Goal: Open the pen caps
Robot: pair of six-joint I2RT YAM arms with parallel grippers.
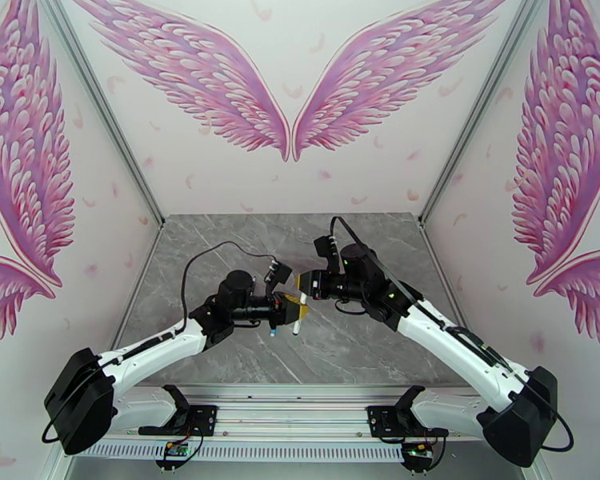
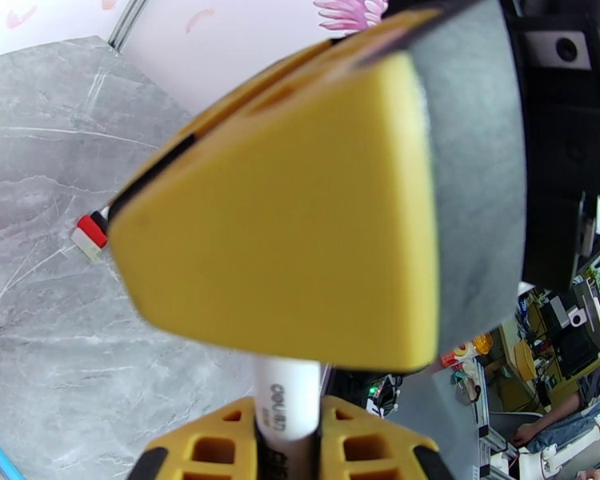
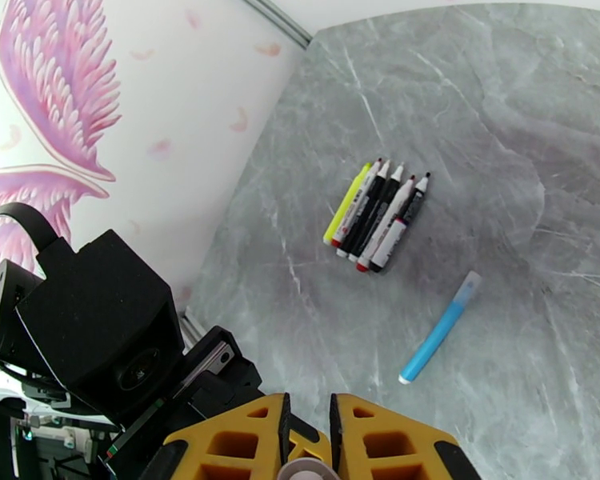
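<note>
The left hand is clenching the white pen by its barrel; the right hand, facing it, is gripping what seems the cap. The pull should be going straight along the barrel, without bending. The other pens are lying on the counter beneath both hands.

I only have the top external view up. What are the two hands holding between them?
Observer: The left wrist view shows a white pen with printed lettering clamped in the left hand.
Operator: And the other pens?
Observer: The right wrist view shows a bunch of pens lying side by side on the table, a blue pen apart from them.
Operator: Anything else loose?
Observer: The left wrist view shows a small patch of red, black and white on the table; I cannot tell if it is a cap.
</note>
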